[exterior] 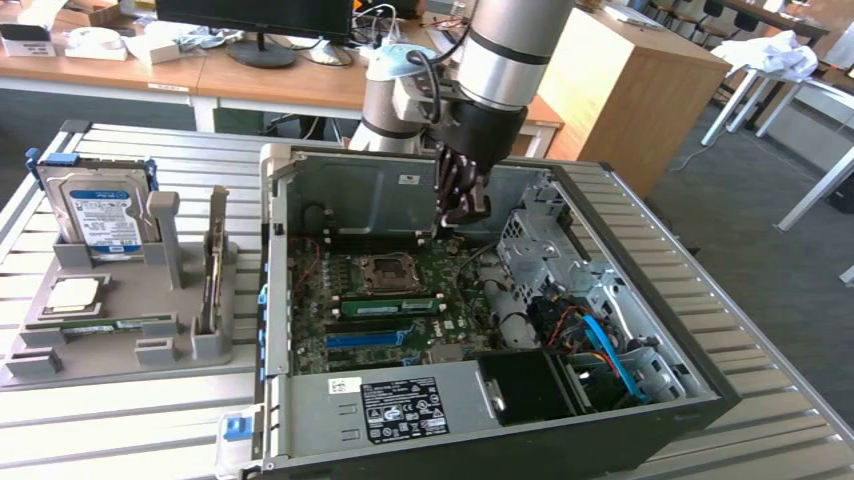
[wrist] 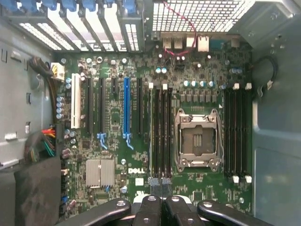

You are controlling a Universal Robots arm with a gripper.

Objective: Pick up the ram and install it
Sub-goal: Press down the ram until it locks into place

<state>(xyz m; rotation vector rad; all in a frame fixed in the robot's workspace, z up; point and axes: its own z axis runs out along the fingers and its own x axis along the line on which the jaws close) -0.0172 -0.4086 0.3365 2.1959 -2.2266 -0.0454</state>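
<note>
The gripper (exterior: 462, 214), fingers fully closed and holding nothing, hangs over the motherboard (exterior: 387, 290) inside the open case (exterior: 347, 185) at frame centre, while the ram (exterior: 107, 323) lies flat in the grey fixture (exterior: 80, 355) at lower left, well apart, long axis running left-right.

Silver arm (exterior: 510, 50), black gripper (exterior: 462, 212)
Above the gripper, a black cable (exterior: 431, 85) is being carried beside a pale-blue joint cap (exterior: 395, 58).
</note>
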